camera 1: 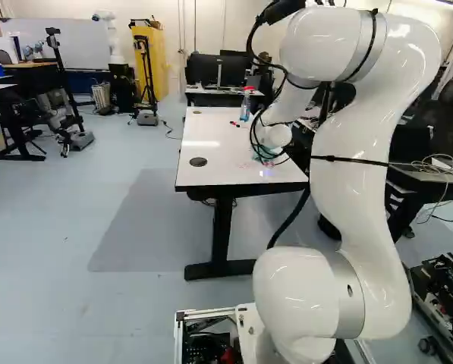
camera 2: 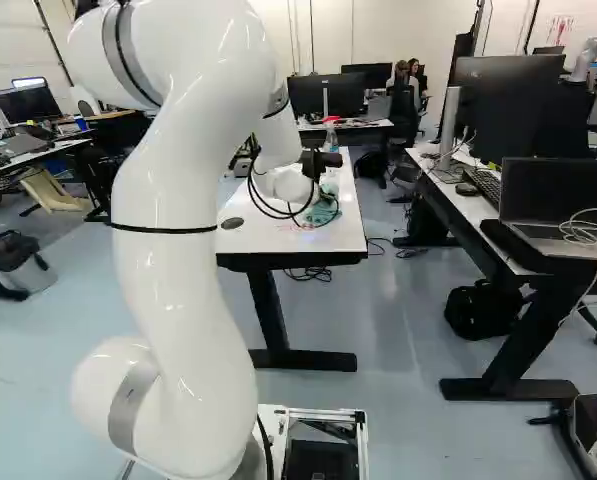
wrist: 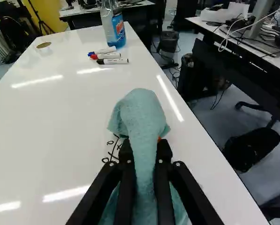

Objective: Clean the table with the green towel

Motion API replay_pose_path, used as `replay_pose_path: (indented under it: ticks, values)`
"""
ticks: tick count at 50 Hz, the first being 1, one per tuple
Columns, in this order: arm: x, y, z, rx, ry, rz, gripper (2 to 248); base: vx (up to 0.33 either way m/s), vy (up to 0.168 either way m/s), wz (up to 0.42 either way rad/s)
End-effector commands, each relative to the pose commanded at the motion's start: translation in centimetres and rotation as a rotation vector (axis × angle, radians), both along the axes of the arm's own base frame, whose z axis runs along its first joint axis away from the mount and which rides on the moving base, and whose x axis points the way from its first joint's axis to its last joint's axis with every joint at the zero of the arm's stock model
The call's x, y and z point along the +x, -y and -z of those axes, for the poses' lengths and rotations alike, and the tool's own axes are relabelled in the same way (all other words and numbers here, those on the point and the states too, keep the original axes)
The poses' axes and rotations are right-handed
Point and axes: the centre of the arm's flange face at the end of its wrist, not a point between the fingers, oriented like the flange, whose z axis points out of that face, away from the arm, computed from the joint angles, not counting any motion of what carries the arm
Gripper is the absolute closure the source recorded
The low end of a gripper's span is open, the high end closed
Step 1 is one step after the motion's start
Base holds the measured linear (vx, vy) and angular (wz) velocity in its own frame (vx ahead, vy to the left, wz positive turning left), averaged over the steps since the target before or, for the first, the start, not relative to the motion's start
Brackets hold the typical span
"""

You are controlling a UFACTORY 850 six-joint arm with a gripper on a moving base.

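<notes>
Black jaws (camera 2: 323,162) reach over the white table (wrist: 69,112), standing a little apart with a thick fold of the green towel (wrist: 142,115) squeezed between them. In the wrist view, the towel bunches up just ahead of the jaws (wrist: 143,152), and more of its cloth shows underneath them. Right beside it, partly covered by one finger, are black marks (wrist: 112,149), small rings and crosses drawn on the tabletop.

Farther along the table, three markers lie side by side: one with a blue cap (wrist: 102,50), one with a red cap (wrist: 106,56) and, nearest the towel, one with a black cap (wrist: 112,61). Just beyond them a spray bottle (wrist: 112,26) stands upright, blue liquid inside and a red top showing in the base views.

At the right of the right base view, an open laptop (camera 2: 556,195) sits on a neighbouring desk (camera 2: 453,205), and a black bag (camera 2: 481,310) rests on the floor below.
</notes>
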Motion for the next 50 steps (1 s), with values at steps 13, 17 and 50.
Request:
replay_pose_path:
  ticks: [13, 17, 50]
  values:
    - [2.5, 0.3, 0.3, -0.004, 0.018, -0.003, 203, 0.000, 0.000, 0.000]
    - [3.2, 0.4, 0.4, -0.005, 0.023, -0.005, 203, 0.000, 0.000, 0.000]
    - [6.3, -3.0, 0.8, -0.007, 0.043, -0.063, 203, 0.000, 0.000, 0.000]
